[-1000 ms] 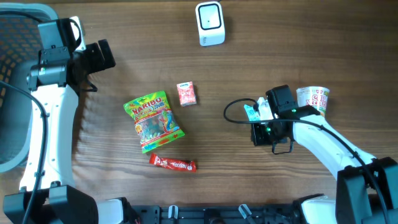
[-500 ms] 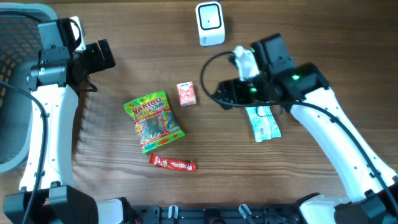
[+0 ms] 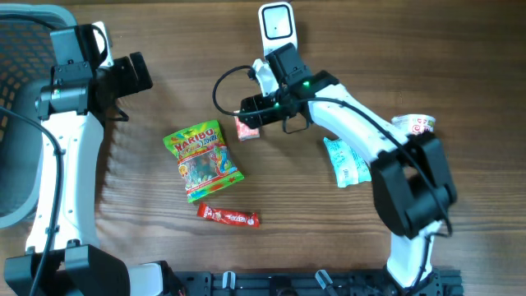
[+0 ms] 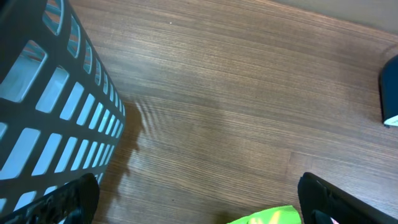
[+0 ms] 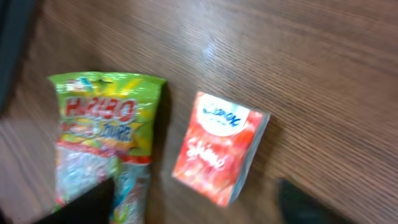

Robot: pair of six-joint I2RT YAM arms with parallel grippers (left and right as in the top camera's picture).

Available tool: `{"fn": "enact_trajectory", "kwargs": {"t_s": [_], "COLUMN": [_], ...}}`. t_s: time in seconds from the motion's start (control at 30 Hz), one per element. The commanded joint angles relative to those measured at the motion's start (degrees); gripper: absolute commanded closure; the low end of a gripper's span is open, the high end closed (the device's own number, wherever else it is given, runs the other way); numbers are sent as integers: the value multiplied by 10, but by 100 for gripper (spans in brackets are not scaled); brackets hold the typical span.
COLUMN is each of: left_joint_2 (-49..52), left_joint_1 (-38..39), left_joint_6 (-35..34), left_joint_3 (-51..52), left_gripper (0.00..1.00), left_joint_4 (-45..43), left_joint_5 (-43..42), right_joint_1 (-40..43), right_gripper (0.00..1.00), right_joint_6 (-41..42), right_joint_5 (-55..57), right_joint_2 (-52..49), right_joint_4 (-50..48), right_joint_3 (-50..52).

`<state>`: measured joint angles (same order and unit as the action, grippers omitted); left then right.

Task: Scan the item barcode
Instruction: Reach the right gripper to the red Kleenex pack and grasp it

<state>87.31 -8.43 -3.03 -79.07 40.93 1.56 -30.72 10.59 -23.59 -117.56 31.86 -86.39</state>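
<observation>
Directions are read on the overhead view, with 12 o'clock at the far edge of the bench (image 3: 386, 49).

1. The scanner (image 3: 277, 31) is stood upright at 12 o'clock, near the far edge.
2. The small red box (image 3: 246, 130) is laid flat near the bench centre, at 6 o'clock of the scanner, with its printed face up.
3. The right hand (image 5: 193, 202) is held directly above this box. In the right wrist view its fingers (image 5: 81, 205) are seen spread wide apart, with the box lying ahead of the gap. Nothing is gripped.
4. The Haribo bag (image 3: 201, 160) is laid flat at 8 o'clock of the box, just beside it.
5. The red bar (image 3: 228, 216) is laid near the bag, at 6 o'clock of it.
6. The teal-and-white packet (image 3: 345, 160) is laid flat at 4 o'clock of the box, well apart.
7. The white cup (image 3: 415, 125) is placed at 3 o'clock, partly hidden by the right arm.
8. The left hand (image 4: 200, 200) is held at 10 o'clock, beside the basket (image 4: 43, 93). Its fingers are spread fully and nothing is gripped.
</observation>
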Motion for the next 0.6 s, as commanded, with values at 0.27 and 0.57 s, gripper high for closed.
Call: {"fn": "enact_trajectory", "kwargs": {"t_s": [0.27,0.57], "left_joint_2": [-5,-5], "left_joint_1": [-5,-5], "left_joint_6": [9,9], "left_joint_3": [-4,-4], "left_gripper": [0,0], "left_joint_4": [-2,-2], "left_joint_5": [-5,-5], "right_joint_1": [23,23], "right_gripper": [66,66], "right_joint_6": [36,45], "right_joint_5": [-70,-60], "right_joint_2": [-60,-60], "right_joint_4": [-70,-71], "right_joint_3": [8,17]}}
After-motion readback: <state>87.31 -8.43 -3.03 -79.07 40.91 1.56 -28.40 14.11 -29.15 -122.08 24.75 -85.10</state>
